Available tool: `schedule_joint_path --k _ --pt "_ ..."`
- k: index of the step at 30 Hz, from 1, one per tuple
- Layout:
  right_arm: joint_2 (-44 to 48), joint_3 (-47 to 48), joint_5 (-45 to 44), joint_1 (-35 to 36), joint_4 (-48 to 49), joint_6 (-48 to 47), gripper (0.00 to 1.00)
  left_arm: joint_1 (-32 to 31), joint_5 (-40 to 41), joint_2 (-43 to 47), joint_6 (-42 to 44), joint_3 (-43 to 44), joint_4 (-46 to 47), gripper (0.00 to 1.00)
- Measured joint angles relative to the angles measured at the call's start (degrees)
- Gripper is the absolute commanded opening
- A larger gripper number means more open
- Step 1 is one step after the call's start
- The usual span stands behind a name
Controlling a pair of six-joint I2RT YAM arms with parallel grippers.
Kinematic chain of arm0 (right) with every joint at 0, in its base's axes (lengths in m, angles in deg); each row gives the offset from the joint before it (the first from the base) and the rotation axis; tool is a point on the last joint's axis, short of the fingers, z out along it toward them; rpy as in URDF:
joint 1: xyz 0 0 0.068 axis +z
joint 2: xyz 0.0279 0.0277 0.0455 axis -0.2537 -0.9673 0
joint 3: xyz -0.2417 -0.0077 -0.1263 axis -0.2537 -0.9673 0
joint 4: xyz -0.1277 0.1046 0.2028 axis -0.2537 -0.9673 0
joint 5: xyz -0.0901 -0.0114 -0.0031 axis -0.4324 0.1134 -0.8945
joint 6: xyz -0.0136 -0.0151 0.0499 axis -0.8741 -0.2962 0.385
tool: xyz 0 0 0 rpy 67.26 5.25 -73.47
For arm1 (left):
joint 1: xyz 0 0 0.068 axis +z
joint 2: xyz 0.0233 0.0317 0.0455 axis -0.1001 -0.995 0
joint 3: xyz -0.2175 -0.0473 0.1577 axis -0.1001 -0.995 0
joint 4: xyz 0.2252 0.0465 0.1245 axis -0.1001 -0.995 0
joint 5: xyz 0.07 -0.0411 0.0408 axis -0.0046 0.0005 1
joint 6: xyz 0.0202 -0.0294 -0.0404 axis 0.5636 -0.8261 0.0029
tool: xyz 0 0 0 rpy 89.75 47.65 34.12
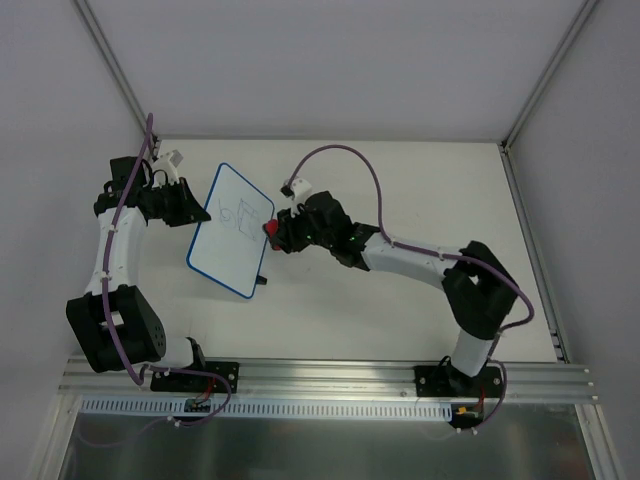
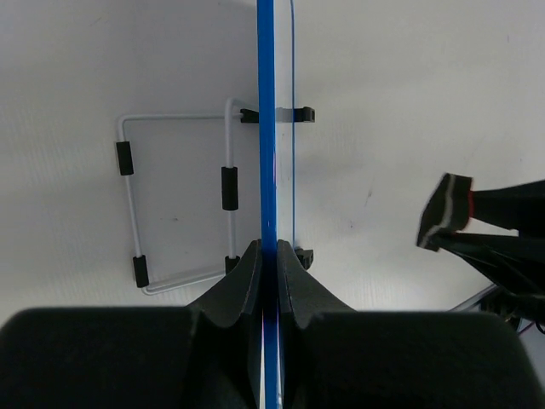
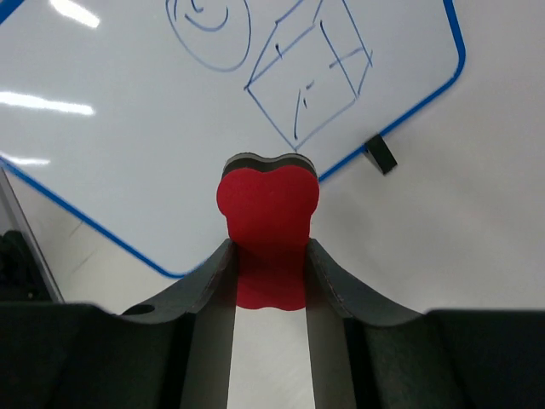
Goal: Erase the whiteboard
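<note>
A plain white tabletop (image 1: 400,320) fills the middle of the scene, matte and evenly lit, with only faint, soft shadows. Pale grey-white panels close it in: a back wall (image 1: 330,60) at the far side, a left wall (image 1: 50,120) and a right wall (image 1: 590,200). Slim aluminium posts rise slanting from the far corners, the left post (image 1: 115,65) and the right post (image 1: 545,75). Along the near edge runs a grooved aluminium rail (image 1: 330,375), with a white perforated strip (image 1: 330,407) just below it and a glossy grey panel (image 1: 320,445) nearest of all.
</note>
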Motion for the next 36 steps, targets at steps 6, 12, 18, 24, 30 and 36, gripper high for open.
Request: schedule_joint_path --k 6,12,18,24,30,36 --pt "-16.76 13.07 -1.09 1.16 4.76 3.63 0.00 -0.37 0.42 -0.13 -0.26 0.00 0.24 0.00" --pt "-25.55 19.63 -0.98 1.57 5.27 5.66 0.00 -1.16 3.10 -1.42 -0.17 0.63 0.63 0.00" --pt "-27.08 22.43 -1.18 0.79 5.29 5.92 0.00 -4.09 7.74 -3.34 0.07 2.64 2.19 0.00" --pt "-29.46 24.28 0.07 -2.43 5.88 8.63 0.00 -6.03 10.32 -4.94 0.13 3.65 4.94 0.00" --pt "-31.10 24.26 2.54 -6.16 5.73 11.76 0.00 -6.80 10.36 -4.24 0.26 3.04 6.14 0.00" --pt "-31.10 24.30 4.00 -6.08 5.73 11.26 0.00 -6.80 10.25 -3.89 0.33 2.23 6.75 0.00"
